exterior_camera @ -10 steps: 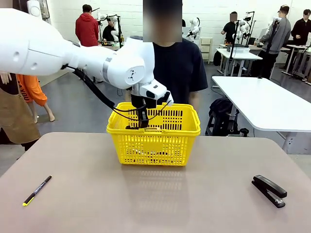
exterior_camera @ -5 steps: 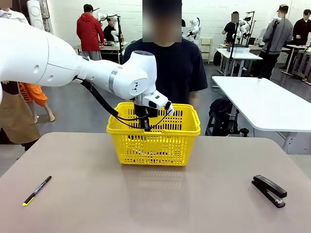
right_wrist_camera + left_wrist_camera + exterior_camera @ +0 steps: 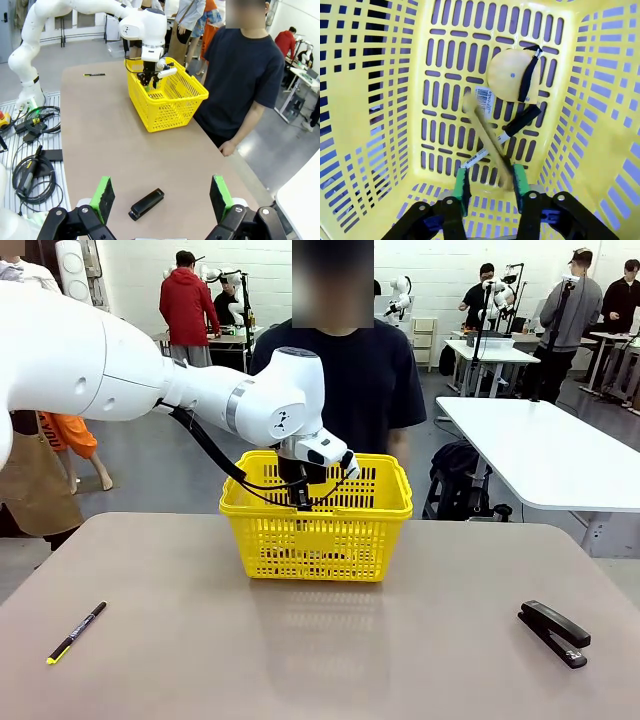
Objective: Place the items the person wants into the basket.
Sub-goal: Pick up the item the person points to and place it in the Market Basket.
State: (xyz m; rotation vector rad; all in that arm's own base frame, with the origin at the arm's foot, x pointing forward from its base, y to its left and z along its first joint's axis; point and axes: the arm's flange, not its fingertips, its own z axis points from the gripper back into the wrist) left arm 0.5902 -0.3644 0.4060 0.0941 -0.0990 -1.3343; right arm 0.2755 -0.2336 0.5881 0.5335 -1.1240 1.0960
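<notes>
Inside the basket (image 3: 380,100) my left fingers (image 3: 462,187) are spreading, releasing the utility knife (image 3: 487,142); I'm lifting straight out next, avoiding the rim.

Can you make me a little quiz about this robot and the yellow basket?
1. True or false: the tape measure lies inside the basket.
2. Which thing lies on the table on the robot's right side? A) stapler B) pen C) marker
3. Fill in: the left gripper is down in the basket with its fingers ____, and a blurred yellow knife is just ahead of them.

Key: 1 true. 2 A; the pen lies on the left side and the marker is in the basket. 3 open; the knife is loose, not pinched. The right gripper is open too, facing the stapler.
</notes>
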